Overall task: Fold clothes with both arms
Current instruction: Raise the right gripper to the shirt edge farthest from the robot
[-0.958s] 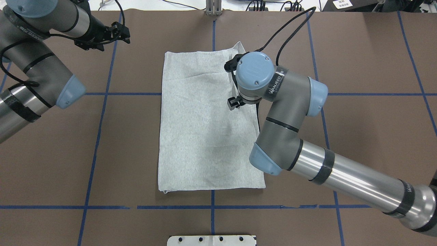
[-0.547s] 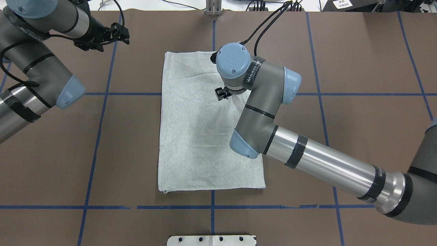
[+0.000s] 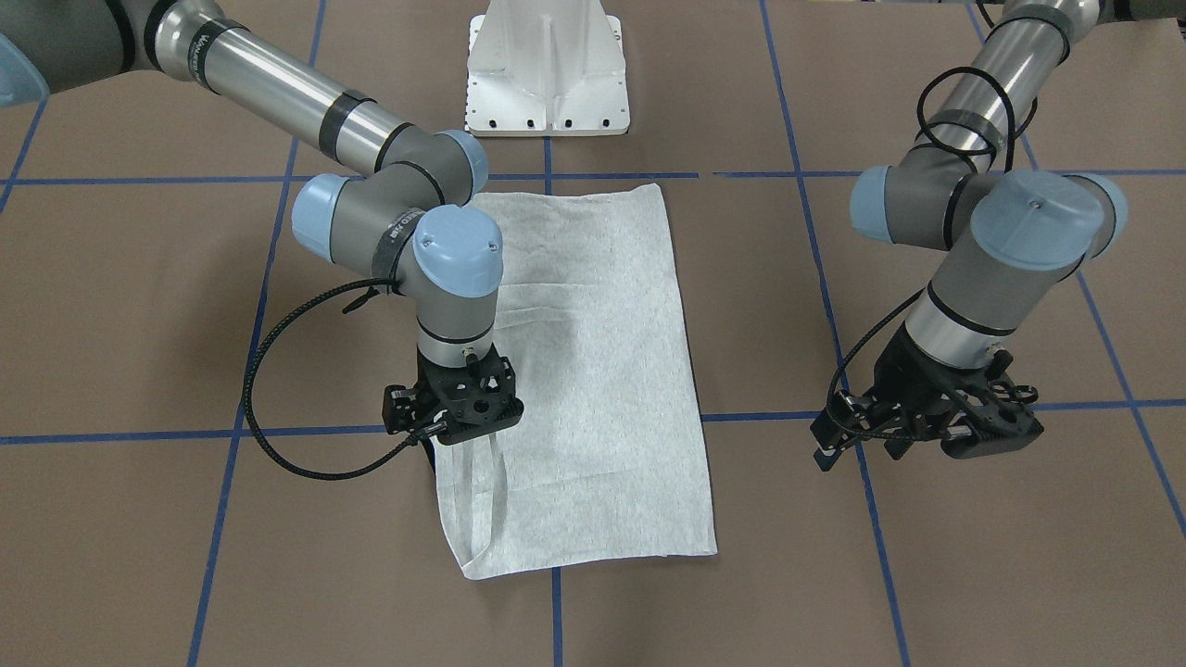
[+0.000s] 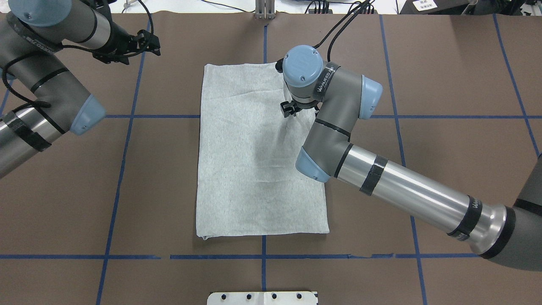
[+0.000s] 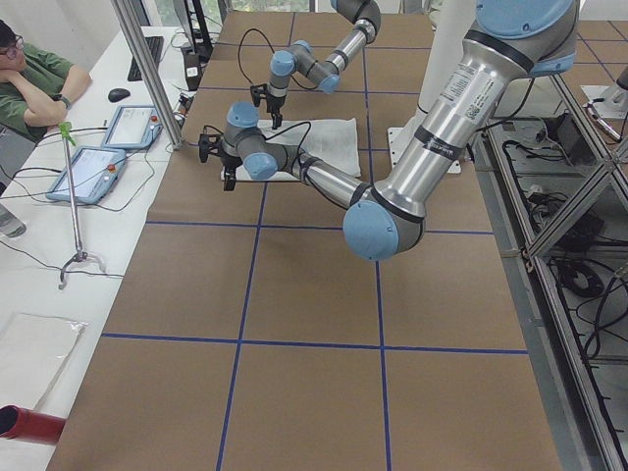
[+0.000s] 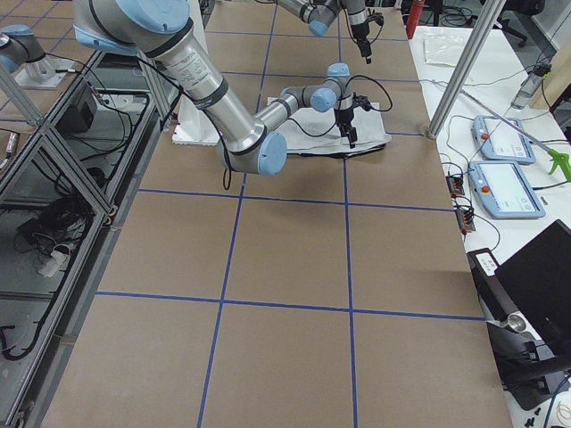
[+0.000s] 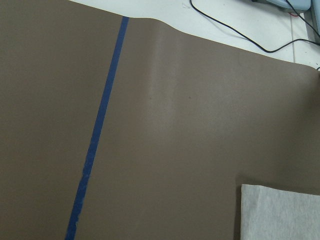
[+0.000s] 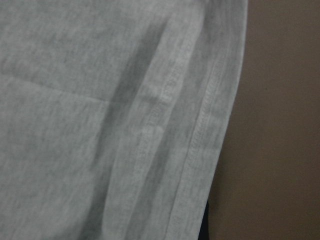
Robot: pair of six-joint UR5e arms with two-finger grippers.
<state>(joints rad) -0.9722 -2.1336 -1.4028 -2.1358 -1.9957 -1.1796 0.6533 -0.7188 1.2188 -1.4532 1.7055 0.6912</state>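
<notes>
Right pincer (image 3: 459, 428): points straight down over the far right corner of the shirt (image 4: 250, 169), very close to the cloth. Its tips are hidden under its own body, so I cannot tell whether they are wide, narrow or holding.
Left pincer (image 4: 151, 44): wide and empty, held above bare desk (image 4: 444, 84) beyond the shirt's far left corner.
Shirt: at desk centre, folded into a tall rectangle with the plain grey side up.
Change: half a second ago the right wrist was further in over the cloth. It now sits nearer the right edge. A second ago the far right corner stuck up; it is still rumpled now. The left arm has barely moved.
Hidden: the right arm covers the shirt's right edge. The right wrist view shows blurred hems beside bare desk, with a dark sliver beneath.
</notes>
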